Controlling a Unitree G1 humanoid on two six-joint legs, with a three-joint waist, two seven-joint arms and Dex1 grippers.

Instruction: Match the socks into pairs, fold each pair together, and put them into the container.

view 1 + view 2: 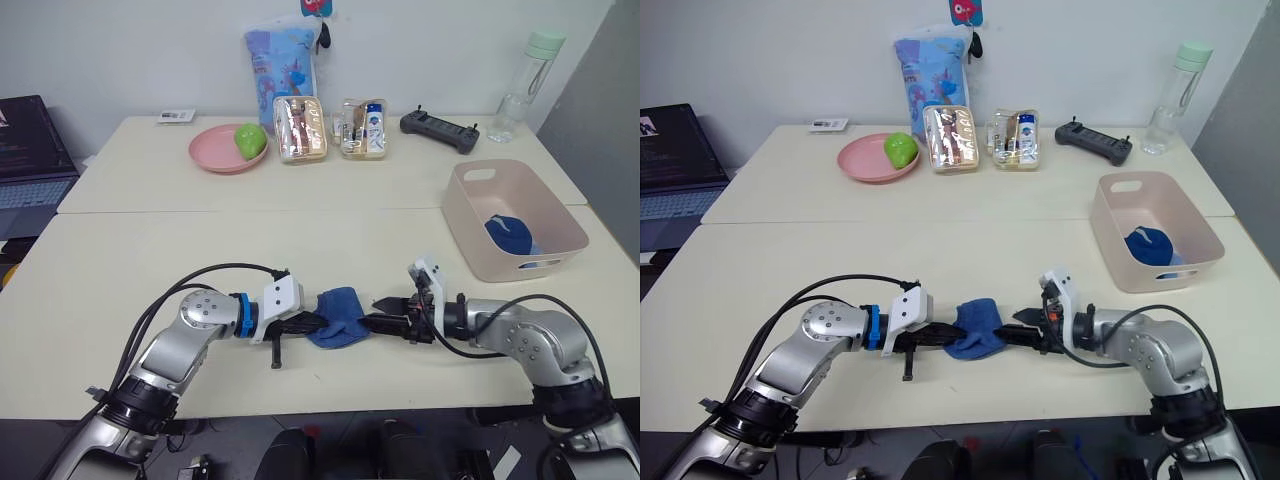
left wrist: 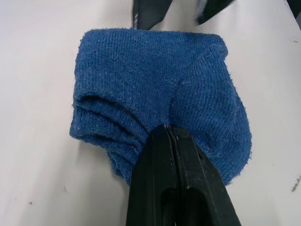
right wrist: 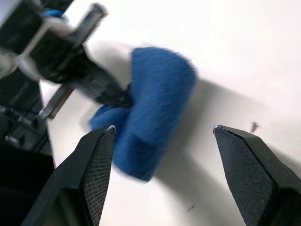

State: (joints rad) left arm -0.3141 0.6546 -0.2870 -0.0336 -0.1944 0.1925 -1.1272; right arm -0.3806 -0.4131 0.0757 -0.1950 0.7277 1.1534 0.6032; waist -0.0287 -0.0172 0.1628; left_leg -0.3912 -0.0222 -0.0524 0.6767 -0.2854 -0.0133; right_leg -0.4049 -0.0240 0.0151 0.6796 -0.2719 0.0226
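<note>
Pale counter (image 1: 150, 270). My left jaws (image 1: 312, 324) pinch the folded socks (image 1: 338, 316); right jaws (image 1: 385, 322) gape empty beside. Next, I judge: carry to container (image 1: 470, 225).

folded socks (image 1: 337, 317) on table (image 1: 120, 290) front-centre | container (image 1: 512, 218) right, sock (image 1: 511, 235) inside

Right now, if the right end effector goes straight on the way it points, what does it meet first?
Most likely the folded blue socks, lying just ahead of the open right end effector and pinched by the left end effector.
</note>
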